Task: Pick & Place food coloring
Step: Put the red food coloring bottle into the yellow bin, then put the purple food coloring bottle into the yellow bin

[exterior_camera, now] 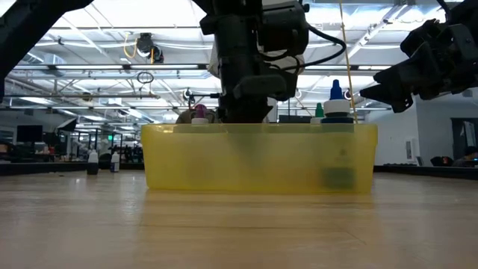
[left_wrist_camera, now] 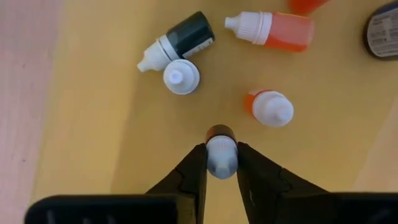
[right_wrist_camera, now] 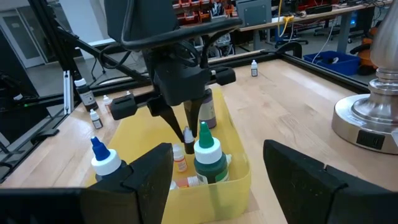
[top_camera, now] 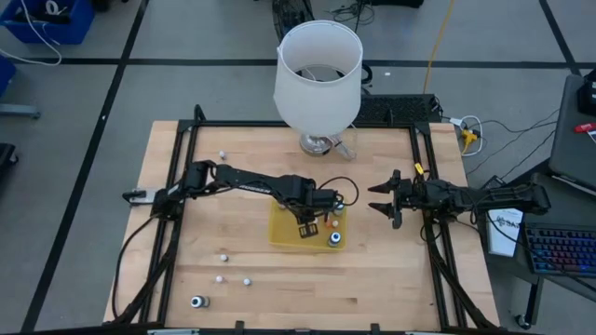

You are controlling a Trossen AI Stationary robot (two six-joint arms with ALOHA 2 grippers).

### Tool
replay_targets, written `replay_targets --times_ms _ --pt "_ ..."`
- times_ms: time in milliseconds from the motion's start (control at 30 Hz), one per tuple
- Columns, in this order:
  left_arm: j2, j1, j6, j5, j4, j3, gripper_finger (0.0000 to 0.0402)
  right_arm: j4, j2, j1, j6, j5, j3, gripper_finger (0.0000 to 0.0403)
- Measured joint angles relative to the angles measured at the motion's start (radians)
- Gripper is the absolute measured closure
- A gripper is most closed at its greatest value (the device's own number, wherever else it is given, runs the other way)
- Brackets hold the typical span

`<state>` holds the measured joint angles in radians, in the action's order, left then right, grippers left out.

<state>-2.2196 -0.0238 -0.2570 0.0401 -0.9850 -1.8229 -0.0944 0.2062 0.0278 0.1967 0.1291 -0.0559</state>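
A flat yellow tray [top_camera: 284,233] lies mid-table and holds several tiny food coloring bottles: a dark one lying down [left_wrist_camera: 183,38], an orange one lying down [left_wrist_camera: 273,30], an upright orange one with a white cap [left_wrist_camera: 270,107], and a white-capped one [left_wrist_camera: 181,76]. A green-capped bottle [right_wrist_camera: 206,155] and a blue-capped one [right_wrist_camera: 102,158] stand in it too. My left gripper [top_camera: 305,221] is down in the tray, shut on a small white-capped bottle [left_wrist_camera: 221,152]. My right gripper [top_camera: 380,200] hangs open and empty to the right of the tray. My left gripper pinches the small bottle by its white cap [left_wrist_camera: 221,163] between its two fingertips. The fingers come from above, pointing down into the tray. The bottle's dark body [left_wrist_camera: 221,132] hangs below the cap. Whether its base touches the tray floor, I cannot tell.
A big white lampshade-like cylinder [top_camera: 317,65] on a metal foot stands at the table's far edge. Loose bottles lie on the wood at the far left [top_camera: 222,154] and near left [top_camera: 223,258] [top_camera: 247,280] [top_camera: 198,301]. Black frame rails [top_camera: 182,186] run along both sides.
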Motion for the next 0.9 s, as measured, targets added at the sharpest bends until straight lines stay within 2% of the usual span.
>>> replay_targets --times_ms 433,900 --pt "0.000 0.000 -0.013 0.002 0.000 0.000 0.0256 0.000 0.000 0.000 0.000 0.000 0.000 0.0165" --pt "0.052 0.030 -0.006 0.013 -0.038 0.000 0.0247 0.000 0.000 0.000 0.000 0.000 0.000 0.0165"
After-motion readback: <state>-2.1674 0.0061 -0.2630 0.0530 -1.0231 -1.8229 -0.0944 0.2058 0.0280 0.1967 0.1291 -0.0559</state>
